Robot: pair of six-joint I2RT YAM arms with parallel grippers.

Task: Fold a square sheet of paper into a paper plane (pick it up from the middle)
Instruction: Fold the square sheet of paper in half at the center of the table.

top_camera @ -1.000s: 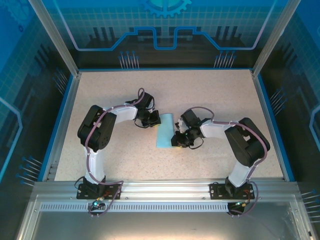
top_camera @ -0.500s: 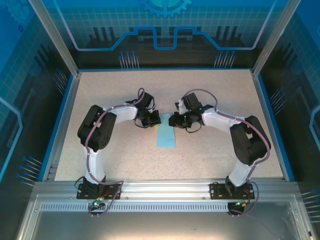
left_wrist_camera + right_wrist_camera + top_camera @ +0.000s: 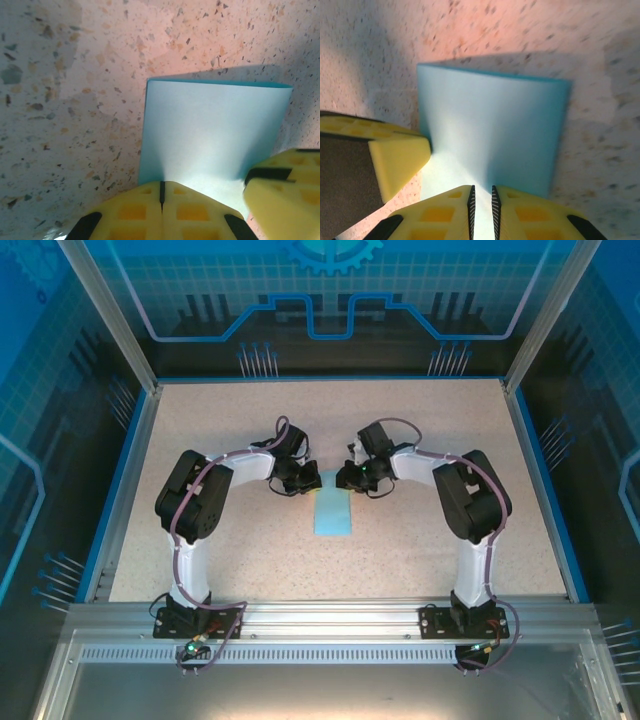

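The square sheet of paper (image 3: 334, 515) lies in the middle of the table as a pale blue, narrow rectangle with one long folded edge. A paper plane is out of view. My left gripper (image 3: 312, 481) is shut, its tips on the sheet's far left corner; in the left wrist view the gripper (image 3: 161, 189) meets the paper (image 3: 215, 125). My right gripper (image 3: 344, 480) stands at the far right corner. In the right wrist view its jaws (image 3: 481, 197) stand a narrow gap apart over the paper (image 3: 495, 125). The two grippers almost touch.
The speckled beige table (image 3: 220, 430) has a raised blue rim (image 3: 127, 480) on the left, right and far sides. An aluminium rail (image 3: 330, 620) carrying both arm bases runs along the near edge. Bare table lies all round the sheet.
My right arm swung from the sheet's right edge up to its far end, beside the left gripper. The left arm and the sheet stayed put.
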